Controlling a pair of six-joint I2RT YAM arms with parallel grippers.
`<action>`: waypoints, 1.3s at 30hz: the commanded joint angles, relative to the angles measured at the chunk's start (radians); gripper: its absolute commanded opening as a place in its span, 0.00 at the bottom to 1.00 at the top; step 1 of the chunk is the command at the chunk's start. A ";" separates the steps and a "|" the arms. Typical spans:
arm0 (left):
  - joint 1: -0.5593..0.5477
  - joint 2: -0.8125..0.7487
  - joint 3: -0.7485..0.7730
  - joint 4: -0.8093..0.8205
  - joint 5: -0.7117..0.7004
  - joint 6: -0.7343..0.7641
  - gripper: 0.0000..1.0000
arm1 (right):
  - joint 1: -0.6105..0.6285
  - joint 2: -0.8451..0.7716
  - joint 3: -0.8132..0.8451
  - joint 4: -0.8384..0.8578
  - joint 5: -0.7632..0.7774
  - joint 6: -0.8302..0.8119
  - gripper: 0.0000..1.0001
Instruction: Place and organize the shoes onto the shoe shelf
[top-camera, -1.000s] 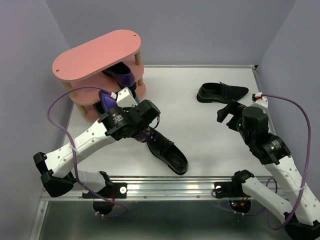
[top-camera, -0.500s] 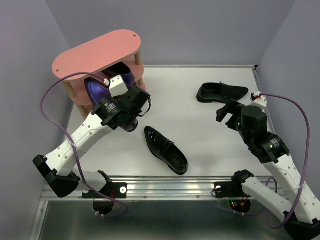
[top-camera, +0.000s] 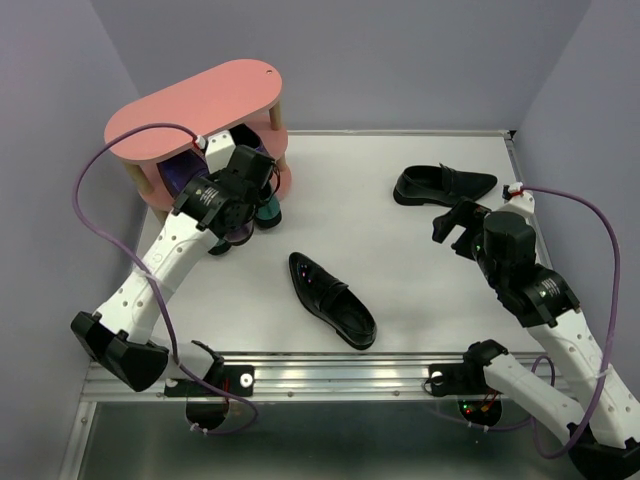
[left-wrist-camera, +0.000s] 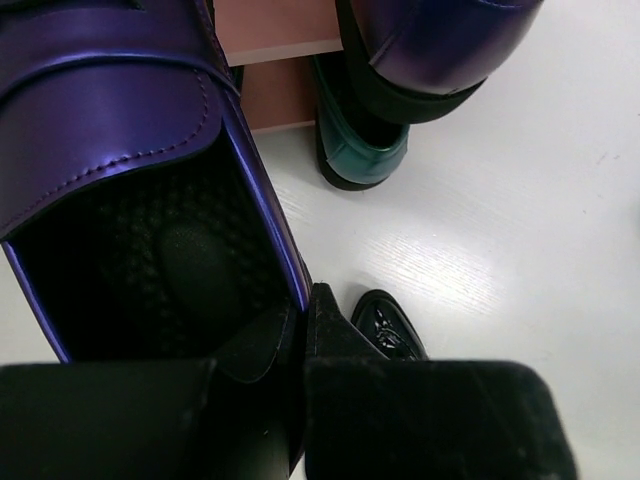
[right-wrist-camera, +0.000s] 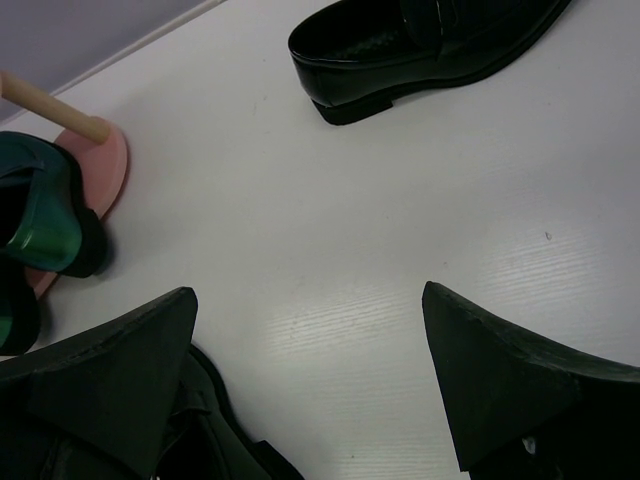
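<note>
Purple shoe (left-wrist-camera: 130, 150) clamped in left end effector (left-wrist-camera: 303, 315) at shelf (top-camera: 190, 105); right end effector (right-wrist-camera: 308, 300) spread.

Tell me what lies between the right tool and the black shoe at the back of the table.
Nothing but bare white table: the right wrist view shows an empty stretch from the open right tool to that black shoe.

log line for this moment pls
left gripper shut on purple shoe at shoe shelf | right gripper open, empty | on table: near black shoe, far black shoe
</note>
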 joint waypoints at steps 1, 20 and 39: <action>0.041 0.014 0.063 0.081 -0.042 0.120 0.00 | -0.007 -0.020 0.013 0.041 -0.003 -0.017 1.00; 0.255 0.106 0.142 0.198 0.153 0.392 0.00 | -0.007 -0.041 0.009 0.027 0.007 -0.022 1.00; 0.373 0.202 0.227 0.259 0.296 0.536 0.00 | -0.007 -0.041 0.014 0.018 0.015 -0.023 1.00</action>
